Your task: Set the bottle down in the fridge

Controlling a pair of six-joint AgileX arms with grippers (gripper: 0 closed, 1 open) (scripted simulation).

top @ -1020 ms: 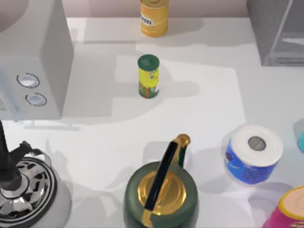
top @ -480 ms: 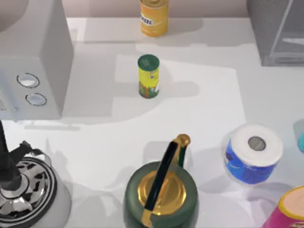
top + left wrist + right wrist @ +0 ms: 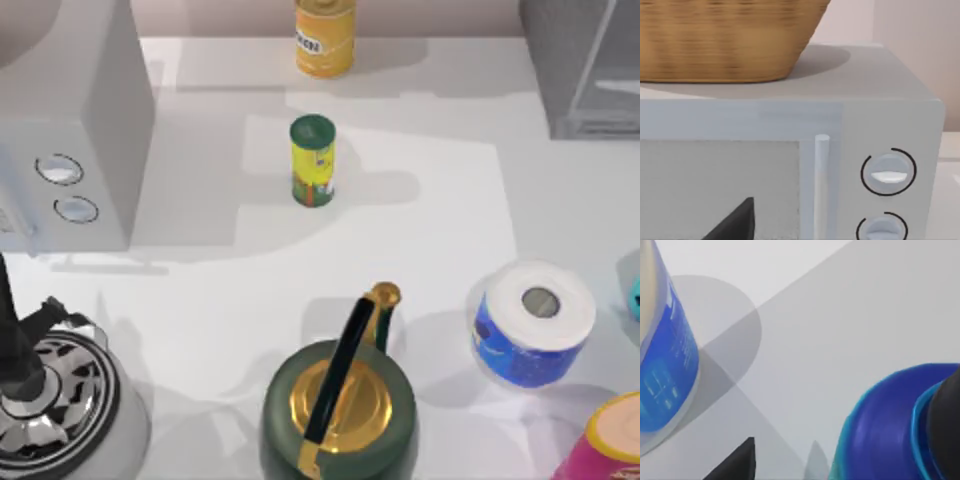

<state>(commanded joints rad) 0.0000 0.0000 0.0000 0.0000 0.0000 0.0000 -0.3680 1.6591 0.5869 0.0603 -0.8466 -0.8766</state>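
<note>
Right beside my right gripper (image 3: 850, 460), the bottle (image 3: 885, 430) is sitting ready for grasping; jaw spread I cannot tell. Fridge (image 3: 585, 65) is waiting well beyond.

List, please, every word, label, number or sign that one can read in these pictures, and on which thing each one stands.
Nothing can be read in full.
Orange-yellow can: a white band with dark letters, too blurred to read.
Yellow can with green lid: coloured print, too small to read.
Blue-wrapped paper roll: pale marks on the wrap, unreadable.
Grey box with two round knobs: no text visible.
Bottle: no label visible.
</note>
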